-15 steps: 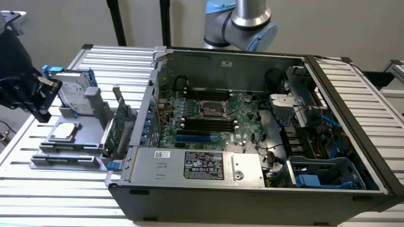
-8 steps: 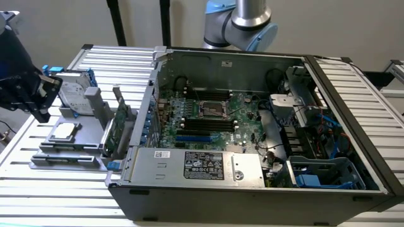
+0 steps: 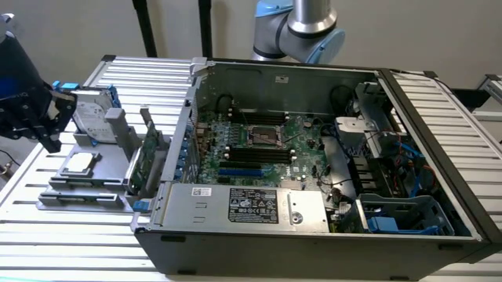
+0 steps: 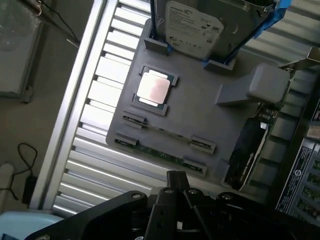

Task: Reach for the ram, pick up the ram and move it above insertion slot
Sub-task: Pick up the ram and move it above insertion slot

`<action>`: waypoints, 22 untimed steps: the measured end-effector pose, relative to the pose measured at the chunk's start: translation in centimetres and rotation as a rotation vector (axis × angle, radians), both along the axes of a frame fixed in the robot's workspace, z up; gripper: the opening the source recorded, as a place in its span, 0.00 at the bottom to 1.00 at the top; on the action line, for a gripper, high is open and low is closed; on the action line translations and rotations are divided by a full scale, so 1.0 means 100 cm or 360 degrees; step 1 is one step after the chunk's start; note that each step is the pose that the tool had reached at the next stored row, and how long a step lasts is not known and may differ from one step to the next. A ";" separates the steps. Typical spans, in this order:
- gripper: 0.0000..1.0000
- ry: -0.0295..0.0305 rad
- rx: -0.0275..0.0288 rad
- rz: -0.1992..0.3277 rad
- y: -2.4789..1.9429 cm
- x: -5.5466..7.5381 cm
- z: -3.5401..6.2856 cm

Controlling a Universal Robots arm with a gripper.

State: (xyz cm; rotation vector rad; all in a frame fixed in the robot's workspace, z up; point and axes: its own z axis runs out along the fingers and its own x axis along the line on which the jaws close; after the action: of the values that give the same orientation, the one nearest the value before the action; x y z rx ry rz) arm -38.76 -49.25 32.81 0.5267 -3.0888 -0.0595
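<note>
The ram (image 4: 161, 154) is a thin green stick standing on edge in the grey holder (image 4: 200, 112), held between small clips at its two ends. My gripper (image 4: 177, 182) hangs over the holder's near edge, a short way from the ram and not touching it. In the exterior view the gripper (image 3: 46, 136) is at the far left, above the outer side of the holder (image 3: 86, 179). The long black memory slots (image 3: 255, 154) lie on the motherboard inside the open computer case (image 3: 314, 235).
The holder also carries a silver processor chip (image 4: 154, 88), a hard drive with blue rails (image 4: 192, 25) and a green expansion card with a metal bracket (image 3: 149, 158). The case wall (image 3: 187, 126) rises between the holder and the motherboard. Cables (image 4: 25, 155) lie off the table's edge.
</note>
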 end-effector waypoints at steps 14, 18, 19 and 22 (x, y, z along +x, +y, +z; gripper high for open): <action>0.11 -0.00001 0.00002 0.0405 0.0000 0.000 -0.0003; 0.11 0.00000 0.00003 0.0523 0.0000 0.000 -0.0004; 0.11 0.00000 0.00003 0.0552 0.0000 0.000 -0.0005; 0.11 0.00000 0.00005 0.0638 0.0000 0.000 -0.0006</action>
State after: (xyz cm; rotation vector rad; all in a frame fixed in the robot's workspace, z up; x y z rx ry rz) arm -38.76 -49.25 32.75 1.1282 -2.9155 -0.0563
